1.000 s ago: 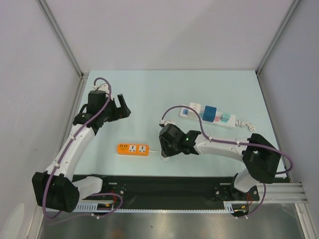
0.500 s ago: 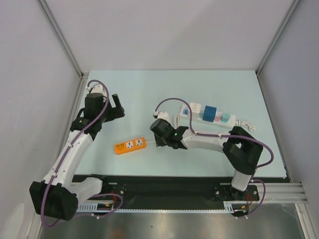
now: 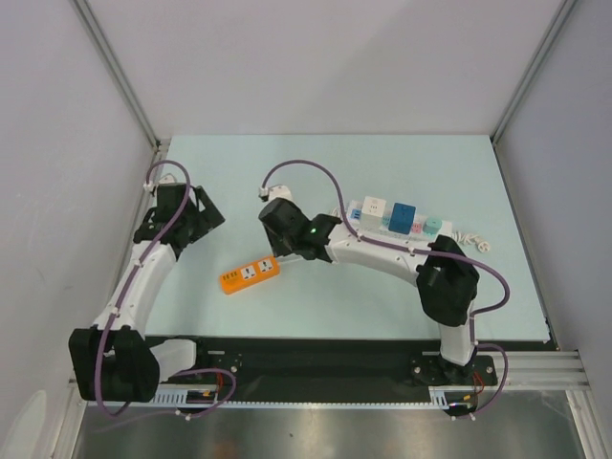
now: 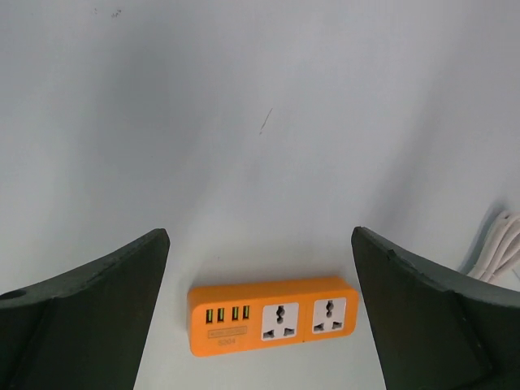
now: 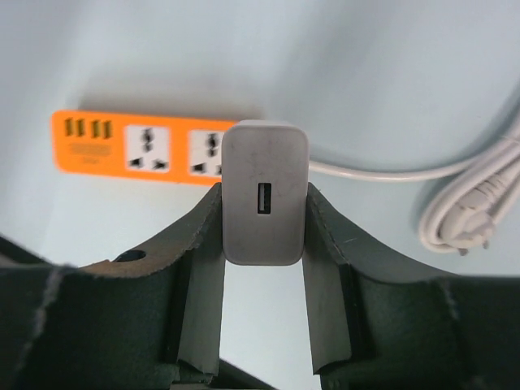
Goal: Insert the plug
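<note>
Right gripper [image 5: 263,203] clamped on grey plug [image 5: 265,191], USB port facing camera. Orange strip [image 5: 138,148] just past it, long axis crosswise, nearest socket right behind plug. Left gripper [image 4: 260,236] wide open, further off. Blue block [image 3: 404,216] sits far back on white strip [image 3: 446,232].

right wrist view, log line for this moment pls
right gripper: shut on grey usb adapter | adapter: in the air, short of orange strip end socket | left gripper: open, empty | blue plug: on white strip

Pale mint tabletop [image 3: 430,172], plain grey walls [image 3: 325,67]
</note>
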Robot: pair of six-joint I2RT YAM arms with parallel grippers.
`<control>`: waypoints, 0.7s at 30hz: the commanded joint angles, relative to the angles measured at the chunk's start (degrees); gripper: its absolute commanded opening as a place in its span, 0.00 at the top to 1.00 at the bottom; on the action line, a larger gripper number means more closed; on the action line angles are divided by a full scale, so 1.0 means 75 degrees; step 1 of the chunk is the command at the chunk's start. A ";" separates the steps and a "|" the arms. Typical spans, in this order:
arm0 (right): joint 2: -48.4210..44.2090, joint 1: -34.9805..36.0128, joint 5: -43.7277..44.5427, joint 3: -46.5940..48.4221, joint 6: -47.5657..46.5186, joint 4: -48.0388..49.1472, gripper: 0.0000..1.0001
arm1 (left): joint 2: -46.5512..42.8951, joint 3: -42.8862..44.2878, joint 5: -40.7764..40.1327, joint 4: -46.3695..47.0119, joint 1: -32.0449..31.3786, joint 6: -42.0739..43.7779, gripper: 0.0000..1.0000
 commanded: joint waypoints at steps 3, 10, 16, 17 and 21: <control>0.0278 0.0324 -0.0479 0.0519 -0.0550 -0.0182 1.00 | 0.0425 -0.0195 0.2190 0.0386 0.0799 -0.0452 0.00; 0.0618 0.0570 -0.0691 0.1058 -0.0211 -0.0673 1.00 | 0.0263 -0.0172 0.2711 0.0715 0.0858 -0.0124 0.00; 0.0770 0.0688 -0.0867 0.0789 0.0012 -0.0404 1.00 | 0.0121 -0.0301 0.2524 0.0727 0.0870 -0.0124 0.00; 0.0817 0.0699 -0.0797 0.0789 0.0035 -0.0393 1.00 | 0.0145 -0.0301 0.2512 0.0727 0.0870 -0.0135 0.00; 0.0946 0.0758 -0.0785 0.0696 0.0199 -0.0252 1.00 | 0.0519 -0.0325 0.2734 0.0692 0.0963 -0.0241 0.00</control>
